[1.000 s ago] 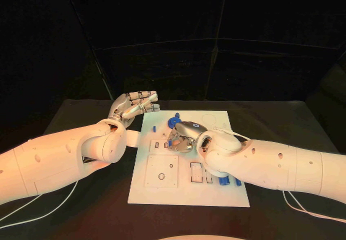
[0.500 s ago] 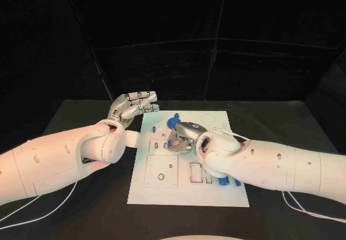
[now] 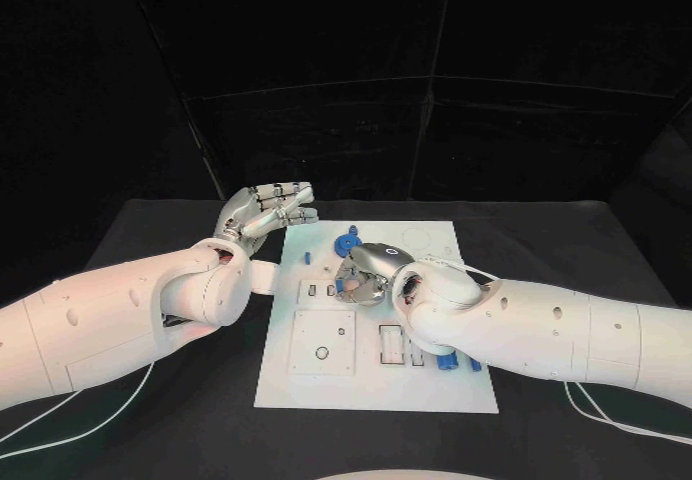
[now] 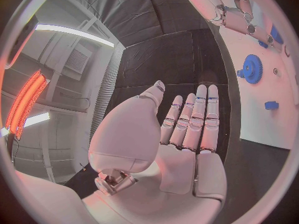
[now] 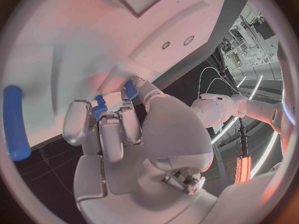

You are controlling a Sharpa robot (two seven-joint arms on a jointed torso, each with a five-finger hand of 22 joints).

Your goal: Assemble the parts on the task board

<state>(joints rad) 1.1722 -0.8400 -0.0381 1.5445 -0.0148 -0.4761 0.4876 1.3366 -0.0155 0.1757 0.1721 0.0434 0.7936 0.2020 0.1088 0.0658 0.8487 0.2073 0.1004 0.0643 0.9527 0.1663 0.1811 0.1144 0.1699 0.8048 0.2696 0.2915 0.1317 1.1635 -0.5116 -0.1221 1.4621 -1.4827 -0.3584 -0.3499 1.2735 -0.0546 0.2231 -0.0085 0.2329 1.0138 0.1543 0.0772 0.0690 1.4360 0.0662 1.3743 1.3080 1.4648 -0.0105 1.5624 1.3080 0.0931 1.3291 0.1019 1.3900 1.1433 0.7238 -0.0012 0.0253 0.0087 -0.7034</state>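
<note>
The white task board (image 3: 332, 385) lies in the middle of the black table. My right hand (image 3: 368, 275) is curled down over the board's middle. In the right wrist view its fingertips (image 5: 102, 117) pinch a small blue part (image 5: 99, 107) above the board (image 5: 74, 45). My left hand (image 3: 267, 210) hovers at the board's far left corner, fingers straight and close together, holding nothing. The left wrist view shows this hand (image 4: 187, 134) flat and empty. A blue gear (image 3: 348, 243) stands on the board just beyond my right hand, also seen as the blue gear (image 4: 251, 68).
A small blue part (image 3: 307, 258) stands near the board's left edge, and small blue parts (image 3: 447, 360) lie under my right forearm. A long blue bar (image 5: 15, 122) lies on the board. Rectangular recesses (image 3: 325, 342) mark the board's near half. Black table surrounds the board.
</note>
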